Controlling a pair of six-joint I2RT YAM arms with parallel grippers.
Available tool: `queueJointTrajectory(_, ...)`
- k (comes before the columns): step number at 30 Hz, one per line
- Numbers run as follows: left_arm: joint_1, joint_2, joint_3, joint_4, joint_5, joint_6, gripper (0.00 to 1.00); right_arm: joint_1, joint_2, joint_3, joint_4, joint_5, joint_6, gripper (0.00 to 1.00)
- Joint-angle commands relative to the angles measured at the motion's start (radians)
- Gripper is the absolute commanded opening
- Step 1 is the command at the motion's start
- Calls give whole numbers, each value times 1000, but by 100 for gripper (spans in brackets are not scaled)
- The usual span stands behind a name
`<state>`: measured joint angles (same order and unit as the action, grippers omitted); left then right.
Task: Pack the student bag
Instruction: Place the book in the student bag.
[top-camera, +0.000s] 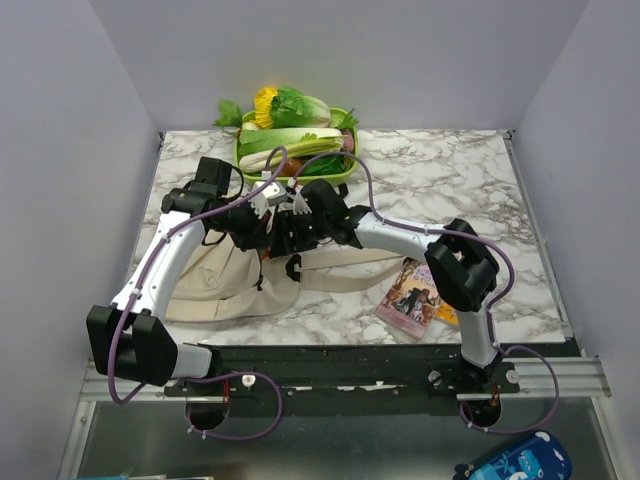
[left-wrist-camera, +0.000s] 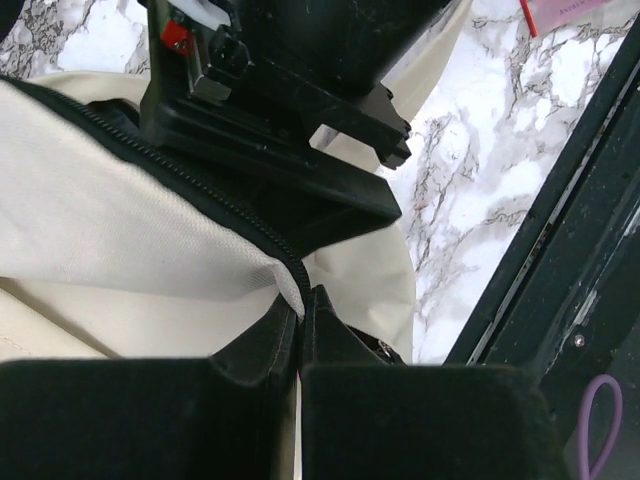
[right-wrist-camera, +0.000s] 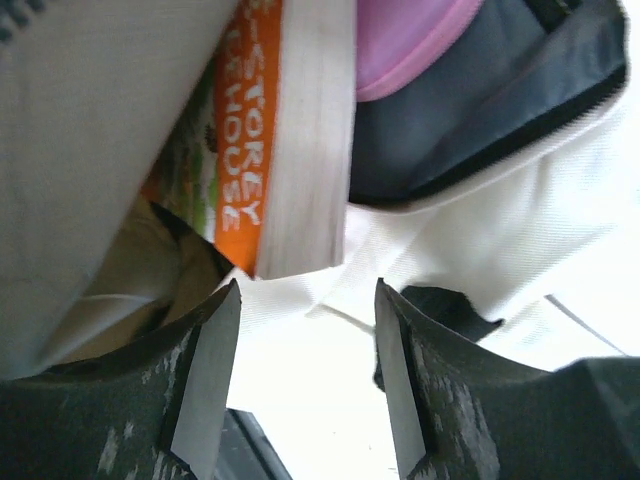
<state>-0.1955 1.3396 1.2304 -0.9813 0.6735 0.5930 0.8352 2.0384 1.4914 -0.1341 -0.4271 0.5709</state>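
In the left wrist view, the left end effector (left-wrist-camera: 303, 300) is closed. Its two black fingers are pressed together on the dark zipper rim of the large soft cream canvas backpack (left-wrist-camera: 120, 220), pinching the edge where the zipper teeth run down to the fingertips. The cream fabric spreads to the left of and behind the fingers. The right arm's black housing (left-wrist-camera: 290, 110) sits just above the same rim. The white-and-grey marble table (left-wrist-camera: 470, 190) shows to the right of the backpack.

In the right wrist view, the right end effector (right-wrist-camera: 300, 375) stands open with a wide gap between its fingers and nothing held. The backpack lies directly beyond the fingertips: pale fabric fills the gap, and the dark-lined mouth gapes at upper right. A paperback book with an orange spine (right-wrist-camera: 255, 150) leans just beyond the finger on the picture's left. Its lower corner is close to that fingertip, but I cannot tell whether they touch. A soft pink object (right-wrist-camera: 400, 40) shows at the top edge, by the dark mouth.

In the top view, both arms reach inward and meet over the backpack's far edge. The backpack lies on the left half of the table, its straps trailing to the right. Behind it stands a lime-green tray (top-camera: 335, 172) of leafy vegetables (top-camera: 290, 120). A pink-covered book (top-camera: 410, 293) lies flat to the right of the straps, with an orange-yellow one partly under it.
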Motion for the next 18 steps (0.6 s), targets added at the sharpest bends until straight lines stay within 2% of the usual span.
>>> queueJointTrajectory(1, 2, -2, 47, 21, 29, 11, 4, -34, -14, -48, 65, 86, -109, 62)
queueJointTrajectory(5, 2, -5, 57, 15, 34, 2, 4, -57, 12, 9, 5, 221, -112, 45)
queueJointTrajectory(9, 2, -11, 49, 9, 34, 4, 4, -59, 34, 52, -9, 291, -88, 44)
queueJointTrajectory(18, 1, -33, 24, 16, 37, 8, 4, -28, 206, 266, -147, 228, -49, 51)
